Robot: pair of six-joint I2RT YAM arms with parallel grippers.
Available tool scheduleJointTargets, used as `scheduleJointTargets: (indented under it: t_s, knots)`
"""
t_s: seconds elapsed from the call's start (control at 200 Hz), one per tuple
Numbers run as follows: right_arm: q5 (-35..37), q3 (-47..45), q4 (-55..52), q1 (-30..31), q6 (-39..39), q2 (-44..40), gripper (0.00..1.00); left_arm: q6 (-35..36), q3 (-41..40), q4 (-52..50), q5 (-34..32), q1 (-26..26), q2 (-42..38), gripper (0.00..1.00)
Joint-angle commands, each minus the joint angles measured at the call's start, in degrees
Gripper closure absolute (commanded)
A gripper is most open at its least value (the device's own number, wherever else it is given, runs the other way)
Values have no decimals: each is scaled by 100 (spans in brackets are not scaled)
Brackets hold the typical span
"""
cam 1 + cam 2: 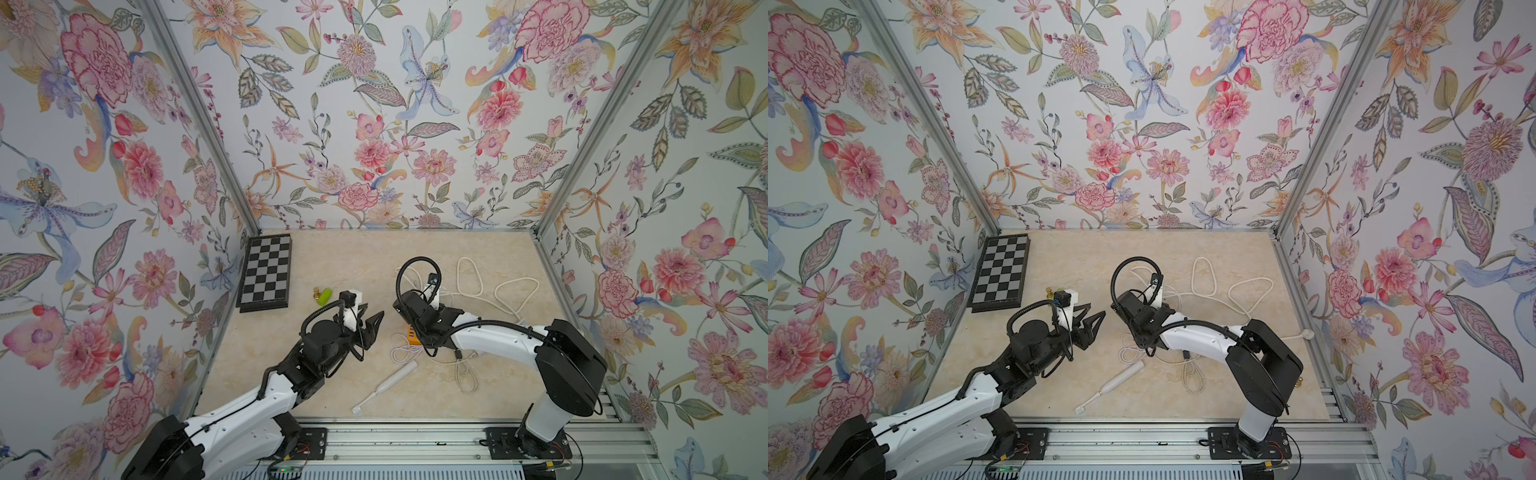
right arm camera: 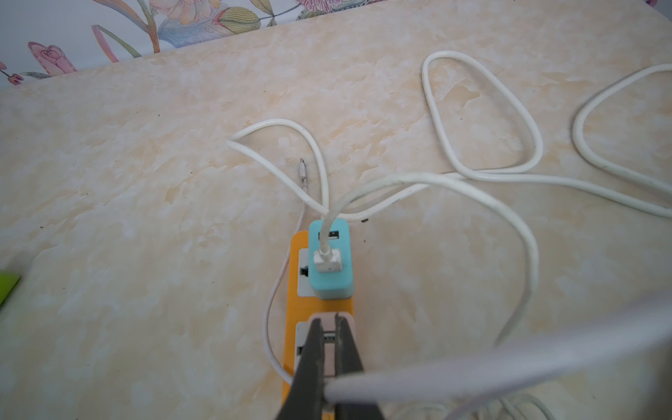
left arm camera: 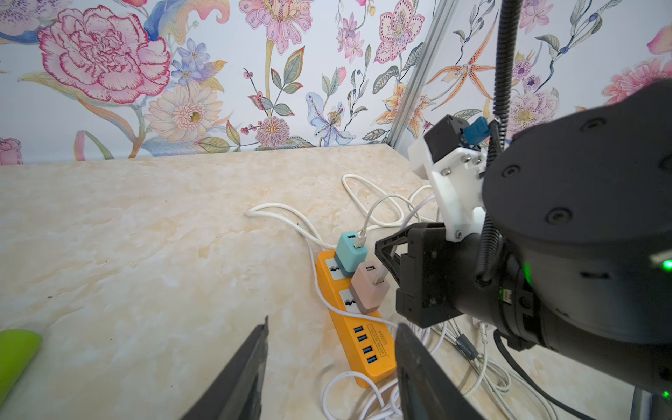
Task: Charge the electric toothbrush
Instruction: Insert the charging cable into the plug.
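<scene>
The white electric toothbrush [image 1: 392, 380] [image 1: 1113, 384] lies flat near the table's front edge, with neither gripper touching it. An orange power strip [image 3: 363, 345] [image 2: 291, 327] carries a teal adapter [image 3: 349, 254] [image 2: 331, 265] and a pink adapter [image 3: 369, 291] [image 2: 329, 358]. My right gripper [image 2: 329, 320] points down over the pink adapter, shut on the USB plug [image 3: 380, 280] of a white cable, which sits in the adapter's port. My left gripper [image 1: 375, 311] [image 3: 332, 323] hovers open and empty just left of the strip.
Loops of white cable [image 1: 498, 291] [image 2: 480, 171] spread behind and right of the strip, and more coils [image 1: 463, 374] lie by the toothbrush. A chessboard [image 1: 266, 272] sits at the back left, with a green object [image 1: 325, 296] and a gold piece [image 1: 316, 293] beside it.
</scene>
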Motion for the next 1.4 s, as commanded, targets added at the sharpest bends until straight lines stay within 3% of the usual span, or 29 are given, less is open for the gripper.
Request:
scheduleJointTargets:
  t_s: [0.0, 0.475, 0.801, 1.086, 1.326, 1.396]
  knots:
    - [156, 137, -297, 29, 201, 148, 100, -91, -94, 17, -116, -35, -71, 43]
    - [134, 137, -318, 74, 36, 354, 100, -118, -171, -6, -158, -34, -211, 43]
    - [-118, 99, -996, 208, 36, 810, 100, -182, -347, 14, -235, -34, -375, 43]
    - [-1174, -447, -1006, 85, 554, 1176, 100, -162, -366, 13, -310, -37, -332, 43]
    - [-1023, -78, -998, 81, 489, 834, 100, -145, -293, 28, -291, -34, -249, 43]
    - [-944, 163, -986, 20, 413, 760, 84, -140, -256, 39, -271, -34, -215, 43]
